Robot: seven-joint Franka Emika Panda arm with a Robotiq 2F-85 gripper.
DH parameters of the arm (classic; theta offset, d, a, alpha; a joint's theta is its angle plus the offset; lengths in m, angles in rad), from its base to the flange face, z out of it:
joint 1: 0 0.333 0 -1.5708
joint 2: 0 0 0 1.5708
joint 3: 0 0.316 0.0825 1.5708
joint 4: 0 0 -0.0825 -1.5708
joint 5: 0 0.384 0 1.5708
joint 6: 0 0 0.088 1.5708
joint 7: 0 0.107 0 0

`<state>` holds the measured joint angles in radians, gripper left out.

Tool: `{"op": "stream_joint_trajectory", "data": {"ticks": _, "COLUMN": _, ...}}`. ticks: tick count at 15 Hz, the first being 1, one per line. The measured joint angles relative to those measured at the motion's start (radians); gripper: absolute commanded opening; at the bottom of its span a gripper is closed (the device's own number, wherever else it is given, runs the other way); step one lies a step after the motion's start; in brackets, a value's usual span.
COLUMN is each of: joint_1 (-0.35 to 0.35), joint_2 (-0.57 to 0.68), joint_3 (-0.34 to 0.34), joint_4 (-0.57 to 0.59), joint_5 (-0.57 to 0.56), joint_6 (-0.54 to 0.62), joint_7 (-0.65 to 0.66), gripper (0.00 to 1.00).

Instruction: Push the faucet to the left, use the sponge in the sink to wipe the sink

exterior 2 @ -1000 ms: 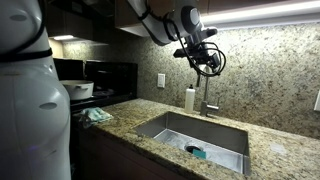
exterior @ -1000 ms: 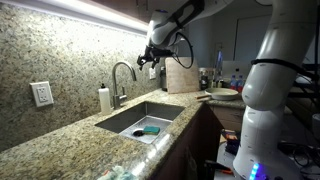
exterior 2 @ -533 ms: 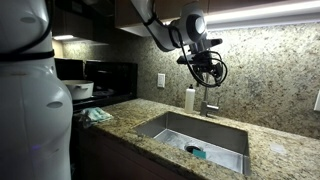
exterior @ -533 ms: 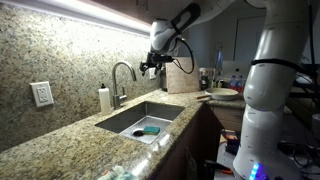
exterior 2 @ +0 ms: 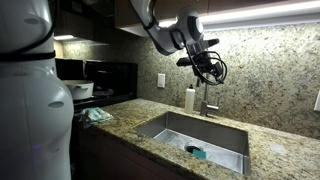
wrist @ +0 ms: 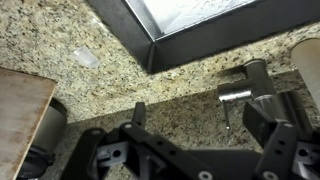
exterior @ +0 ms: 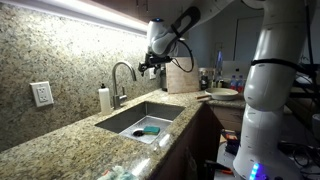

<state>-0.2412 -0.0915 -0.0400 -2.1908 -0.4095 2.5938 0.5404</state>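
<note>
The gripper (exterior: 151,66) hangs with jaws spread and empty, the faucet's arch about level with and apart from them. In the wrist view its chrome neck seems to sit just ahead of one fingertip, though depth is hard to read. Best to lower until one finger's flank lies beside the arch, then sweep steadily; the sponge (exterior: 150,130) lies in the sink (exterior: 126,118), well below the jaws.
</note>
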Motion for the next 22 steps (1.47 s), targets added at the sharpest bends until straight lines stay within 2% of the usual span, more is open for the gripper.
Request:
{"op": "stream_joint_trajectory", "data": {"ticks": 2, "joint_1": 0.014, "joint_2": 0.021, "joint_3": -0.002, "joint_4": 0.004, "joint_5": 0.006, "joint_6": 0.026, "joint_7": 0.007, "gripper": 1.00}}
{"op": "stream_joint_trajectory", "data": {"ticks": 4, "joint_1": 0.037, "joint_2": 0.037, "joint_3": -0.008, "joint_4": -0.001, "joint_5": 0.058, "joint_6": 0.085, "joint_7": -0.001, "gripper": 1.00}}
{"op": "stream_joint_trajectory", "data": {"ticks": 9, "joint_1": 0.046, "joint_2": 0.041, "joint_3": -0.018, "joint_4": -0.001, "joint_5": 0.056, "joint_6": 0.107, "joint_7": 0.011, "gripper": 1.00}}
{"op": "stream_joint_trajectory", "data": {"ticks": 12, "joint_1": 0.011, "joint_2": 0.041, "joint_3": -0.037, "joint_4": -0.026, "joint_5": -0.159, "joint_6": 0.296, "joint_7": 0.161, "gripper": 1.00}}
{"op": "stream_joint_trajectory", "data": {"ticks": 15, "joint_1": -0.088, "joint_2": 0.047, "joint_3": -0.048, "joint_4": -0.041, "joint_5": -0.412, "joint_6": 0.493, "joint_7": 0.357, "gripper": 1.00}}
{"op": "stream_joint_trajectory", "data": {"ticks": 18, "joint_1": -0.179, "joint_2": 0.063, "joint_3": -0.058, "joint_4": -0.004, "joint_5": -0.629, "joint_6": 0.634, "joint_7": 0.587, "gripper": 1.00}}
{"op": "stream_joint_trajectory", "data": {"ticks": 20, "joint_1": -0.208, "joint_2": 0.073, "joint_3": -0.059, "joint_4": 0.046, "joint_5": -0.718, "joint_6": 0.684, "joint_7": 0.733, "gripper": 1.00}}
{"op": "stream_joint_trajectory", "data": {"ticks": 22, "joint_1": -0.207, "joint_2": 0.075, "joint_3": -0.050, "joint_4": 0.081, "joint_5": -0.744, "joint_6": 0.719, "joint_7": 0.835, "gripper": 1.00}}
